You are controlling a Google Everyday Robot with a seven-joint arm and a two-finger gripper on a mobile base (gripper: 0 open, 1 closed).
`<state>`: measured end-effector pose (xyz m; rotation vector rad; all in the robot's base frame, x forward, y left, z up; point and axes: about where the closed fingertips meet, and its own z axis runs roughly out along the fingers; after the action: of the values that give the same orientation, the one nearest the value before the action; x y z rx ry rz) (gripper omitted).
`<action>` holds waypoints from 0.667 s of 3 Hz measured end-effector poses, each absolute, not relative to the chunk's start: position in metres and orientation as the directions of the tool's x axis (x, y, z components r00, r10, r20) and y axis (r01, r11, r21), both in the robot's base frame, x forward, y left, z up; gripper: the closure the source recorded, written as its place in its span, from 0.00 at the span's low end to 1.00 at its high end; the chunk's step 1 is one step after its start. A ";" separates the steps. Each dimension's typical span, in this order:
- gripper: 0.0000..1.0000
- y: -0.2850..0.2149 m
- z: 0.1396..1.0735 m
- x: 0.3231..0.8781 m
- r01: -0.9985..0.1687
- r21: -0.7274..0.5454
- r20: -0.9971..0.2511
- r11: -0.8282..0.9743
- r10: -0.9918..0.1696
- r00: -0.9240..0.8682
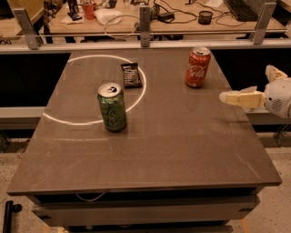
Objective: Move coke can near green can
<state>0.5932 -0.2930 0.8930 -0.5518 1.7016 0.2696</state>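
Note:
The red coke can (198,67) stands upright at the far right of the brown table (182,150). The green can (112,107) stands upright left of centre, on the rim of a white ring of light. My gripper (246,83) comes in from the right edge, over the table's right side, a little right of and nearer than the coke can. Its cream fingers (241,98) are spread apart and hold nothing. It touches neither can.
A small black snack packet (131,74) lies flat behind the green can, inside the light ring. A metal rail with posts (144,20) runs behind the table. A cluttered desk with cables (173,11) stands beyond it.

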 end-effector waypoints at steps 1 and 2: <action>0.00 -0.298 0.885 0.612 -0.497 -0.095 -0.983 0.863 -0.161 -0.092; 0.00 -0.298 0.885 0.612 -0.497 -0.095 -0.983 0.863 -0.161 -0.092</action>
<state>0.6117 -0.2981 0.8853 -0.5171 1.6616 0.3027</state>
